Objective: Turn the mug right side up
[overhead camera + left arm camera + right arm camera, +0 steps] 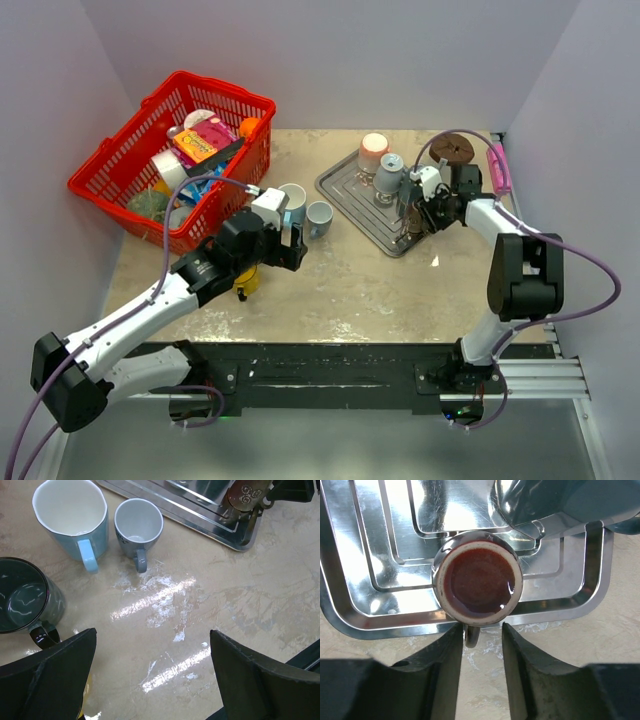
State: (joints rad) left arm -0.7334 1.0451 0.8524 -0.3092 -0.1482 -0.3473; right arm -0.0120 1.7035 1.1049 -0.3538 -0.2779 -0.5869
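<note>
Right up against the lens, the right gripper (482, 630) has its two dark fingers set to a narrow gap, not clamped on anything. The handle of the brown mug (479, 580) pokes back into that gap, closer to the left finger, and I can't tell if it touches. The mug sits dead ahead of the fingertips, on the near rim of the metal tray (350, 625). What faces up is a cream ring round a shallow glossy red-brown disc, so it looks bottom-up to me. The tray's edge runs crosswise just past the fingertips, with bare table under them and off to the right where the tray corner curves away. Beyond the mug and to the right there's a grey-blue cup (560, 500) on the tray, pretty close, so not much room that way. The left gripper (152, 645) is spread wide over bare, glare-streaked tabletop with nothing between the fingers. A dark green mug (25, 600) sits just off its left finger, its handle almost at the fingertip. Ahead and left are a light blue mug (70, 515) and a small grey mug (138, 525), both mouth-up, handles pointing back at the gripper. A red basket (120, 170) sits far off to the left.
</note>
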